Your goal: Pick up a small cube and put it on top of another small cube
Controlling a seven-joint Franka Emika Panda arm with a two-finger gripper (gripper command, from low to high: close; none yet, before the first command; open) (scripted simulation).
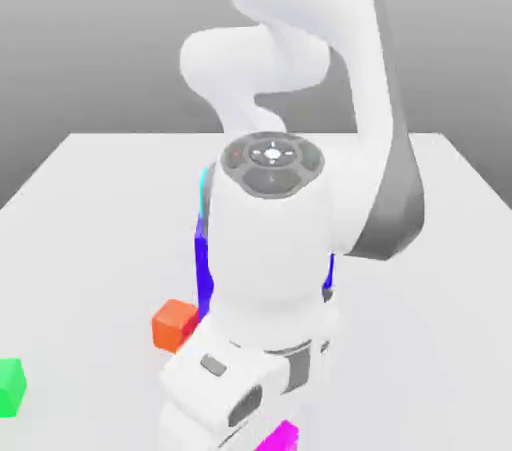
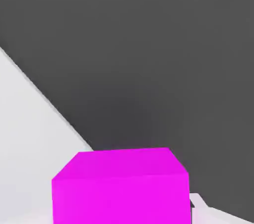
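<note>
1. I see a pink cube (image 2: 120, 186) right up close in the hand view. It sits so near the camera that I think the hand is down over it, or has it lifted. I cannot tell which.
2. In the exterior view a bit of the same pink cube (image 1: 282, 436) peeks out under the hand, at the near edge of the table (image 1: 90, 229).
3. I cannot tell how the fingers are set, or if they have hold of the cube.
4. An orange cube (image 1: 173, 324) sits on the table, just beside the arm (image 1: 270, 269), on the exterior view's left. A green cube (image 1: 10, 386) sits farther out that way, well apart from the orange one.
5. I think these two wait there as places to stack. The orange one is nearer, so it may be the easy pick.
6. The arm folds over from the back and bends down hard. Its wrist points at the table, so the hand hangs low at the front.
7. Something blue (image 1: 203, 264) shows behind the arm. I cannot tell what it is.
</note>
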